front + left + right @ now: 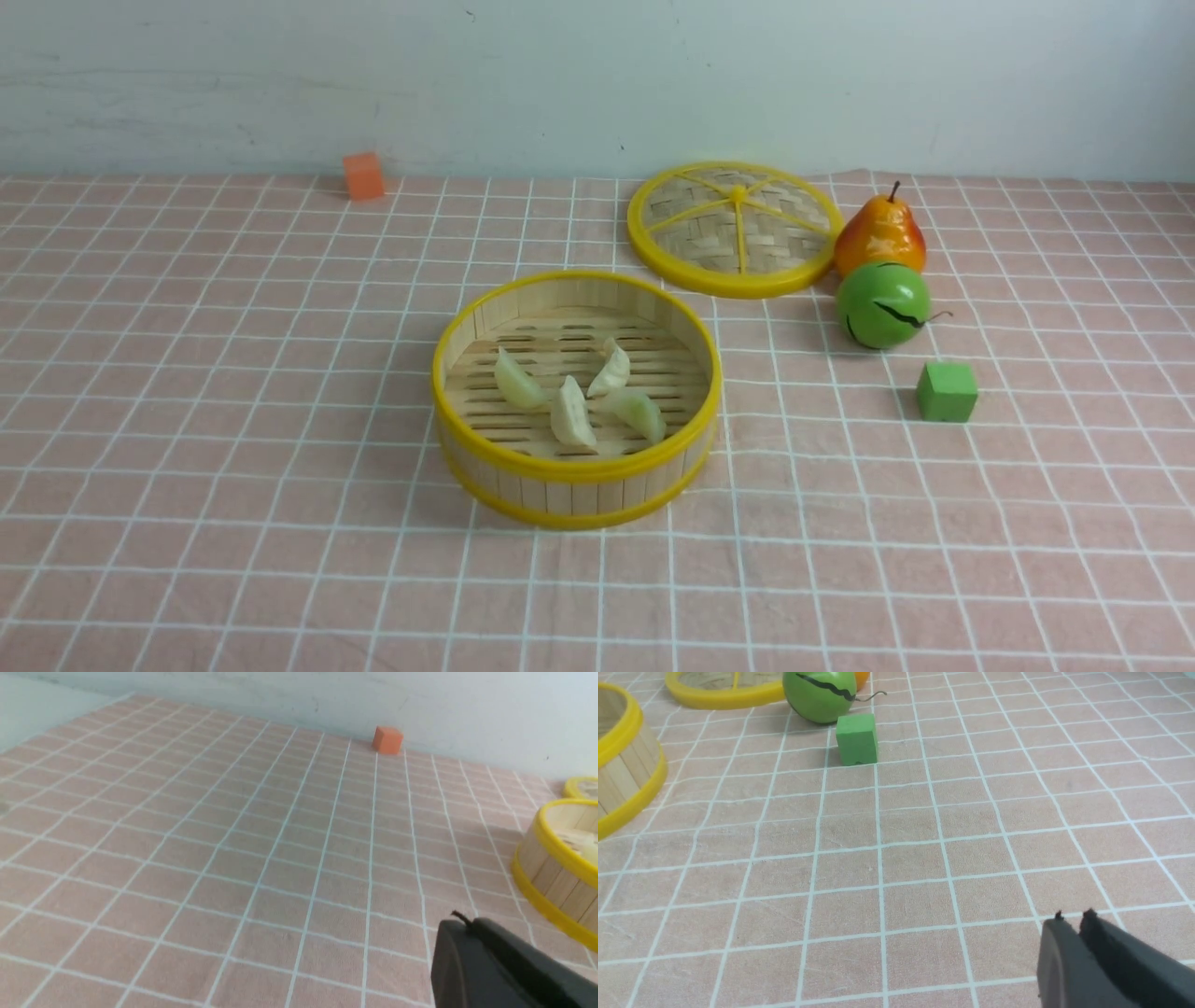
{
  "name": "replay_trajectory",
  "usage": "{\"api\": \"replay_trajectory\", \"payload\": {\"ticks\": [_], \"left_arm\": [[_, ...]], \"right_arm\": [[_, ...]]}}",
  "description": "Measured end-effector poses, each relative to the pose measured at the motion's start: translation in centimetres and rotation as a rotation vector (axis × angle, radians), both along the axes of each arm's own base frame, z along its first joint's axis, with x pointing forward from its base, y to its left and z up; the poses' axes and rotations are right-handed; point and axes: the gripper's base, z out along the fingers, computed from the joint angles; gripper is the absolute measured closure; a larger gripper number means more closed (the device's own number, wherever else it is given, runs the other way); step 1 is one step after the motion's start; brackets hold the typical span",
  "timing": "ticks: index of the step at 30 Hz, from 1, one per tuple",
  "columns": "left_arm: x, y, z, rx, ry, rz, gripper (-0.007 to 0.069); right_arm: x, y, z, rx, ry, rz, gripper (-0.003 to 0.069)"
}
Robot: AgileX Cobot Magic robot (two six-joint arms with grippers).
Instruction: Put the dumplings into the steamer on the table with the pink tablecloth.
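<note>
All 4 small cream-to-pale-green crescent toy dumplings [579,392] are sitting inside the round bamboo steamer with yellow plastic rims [575,467] – clustered mid-floor, tips nearly touching, none left on the pink grid-checked tablecloth [233,420] covering the table [1027,560]. Judging from that, the task is looking done.

Neither arm is showing in the front view. Left gripper [460,931] is showing clenched in its wrist view, holding nothing, with the steamer lying off to its side, near but apart. Right gripper [1071,926] is sitting with jaws almost together, a thin gap showing at the tips, nothing between them; the steamer is only clipping the edge of its view, so the left arm is looking the nearer one.

Other stuff – flat woven lid with yellow spokes [733,229] lying behind the steamer, orange-yellow toy pear [879,235] and green round fruit [882,304] just beside it, green foam cube [947,391] nearer the front, orange cube [363,175] by the far wall.

No further pick seems needed; the likely remaining step is parking both arms.
</note>
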Motion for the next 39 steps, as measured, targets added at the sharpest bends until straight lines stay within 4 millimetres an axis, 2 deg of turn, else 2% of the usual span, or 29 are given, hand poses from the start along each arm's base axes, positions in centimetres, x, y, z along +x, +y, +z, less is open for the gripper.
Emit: {"api": "replay_trajectory", "payload": {"ticks": [10,18,39], "left_arm": [[-0.3,0.0,-1.5,-0.023,0.171,0.006,0.0638],[-0.3,-0.4,-1.6,0.011,0.184,-0.073,0.0638],[-0.3,-0.4,-1.6,0.01,0.181,-0.078,0.0638]], "right_arm": [[0.0,0.0,0.0,0.0,0.0,0.0,0.0588],[0.0,0.0,0.0,0.002,0.0,-0.001,0.0577],[0.0,0.0,0.0,0.003,0.0,-0.001,0.0549]]}}
